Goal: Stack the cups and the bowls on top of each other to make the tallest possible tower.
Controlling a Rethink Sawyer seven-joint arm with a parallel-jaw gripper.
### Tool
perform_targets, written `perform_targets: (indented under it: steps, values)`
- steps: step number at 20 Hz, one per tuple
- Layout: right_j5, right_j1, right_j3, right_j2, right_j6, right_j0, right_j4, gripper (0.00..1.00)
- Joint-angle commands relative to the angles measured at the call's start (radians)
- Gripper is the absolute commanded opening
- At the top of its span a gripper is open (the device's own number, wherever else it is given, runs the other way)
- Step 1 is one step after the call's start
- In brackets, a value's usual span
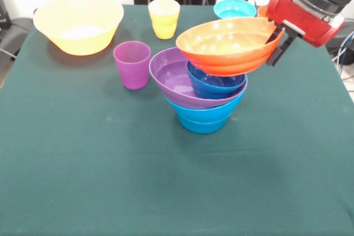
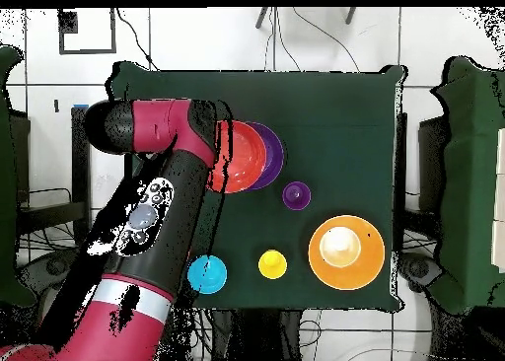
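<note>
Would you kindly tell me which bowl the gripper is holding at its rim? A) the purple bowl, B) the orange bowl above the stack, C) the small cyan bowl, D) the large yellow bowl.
B: the gripper clamps the rim of the orange bowl, which is held tilted above the stack.

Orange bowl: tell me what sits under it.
Under the orange bowl, held by the gripper, sits a dark blue bowl inside a purple bowl, atop a blue bowl. The dark blue bowl's far rim is covered.
</note>
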Motion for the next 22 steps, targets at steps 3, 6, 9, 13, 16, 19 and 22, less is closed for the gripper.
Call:
perform_targets:
  steps: [3,6,9,13,16,19,22]
  values:
    - [0.011,0.072,-0.017,0.056,0.059,-0.025,-0.074,0.0]
    - [-0.01,0.092,-0.029,0.055,0.065,-0.029,-0.07,0.0]
    - [-0.029,0.108,-0.036,0.055,0.072,-0.032,-0.066,0.0]
    - [-0.054,0.105,-0.01,0.056,0.075,-0.025,-0.068,0.0]
    - [-0.066,0.096,0.013,0.055,0.077,-0.016,-0.068,0.0]
    - [-0.073,0.095,0.02,0.055,0.079,-0.013,-0.067,0.0]
    - [-0.074,0.09,0.024,0.054,0.077,-0.011,-0.069,0.0]
